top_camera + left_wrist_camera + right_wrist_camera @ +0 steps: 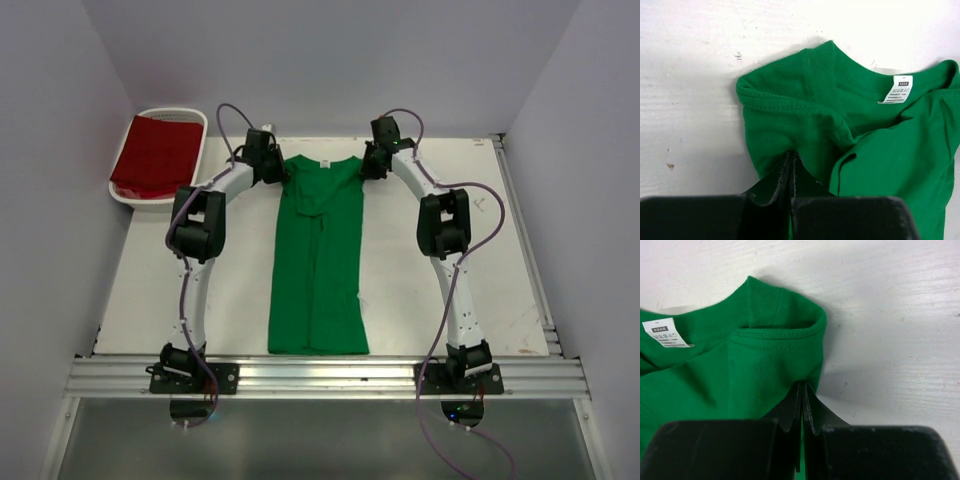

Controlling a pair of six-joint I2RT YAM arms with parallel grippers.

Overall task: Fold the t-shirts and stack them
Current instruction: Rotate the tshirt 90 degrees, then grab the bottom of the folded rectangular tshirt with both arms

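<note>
Far left corner of the flat white table top (420,300), seen from above: a white slatted plastic basket (168,111), right beside the left arm, with a dark red soft cloth t-shirt (155,155) lying inside and filling most of it.

Next to the right: the black-and-white left arm (195,225), reaching from its base at the near edge towards the far half of the table, bent at the elbow. Left gripper (283,176) down at the left shoulder of a bright green soft cloth t-shirt (318,270). In the left wrist view, black fingers (772,185) pressed together with no gap, pinching green cloth just below the stitched shoulder fold.

Centre: the green shirt flat on the table, both sides turned in over the middle to make one long narrow strip. Collar at the far end, hem at the near end just short of the grey metal rail (320,378). Small white neck label (896,89) showing inside the collar.

Right: right gripper (366,168) at the shirt's other shoulder, level with the left one. In the right wrist view, fingers (790,412) likewise closed tight, nipping the outer edge of the green cloth beneath the stitched fold. Beyond it, the right arm (445,225), bent like its twin, running back to its base on the rail.
</note>
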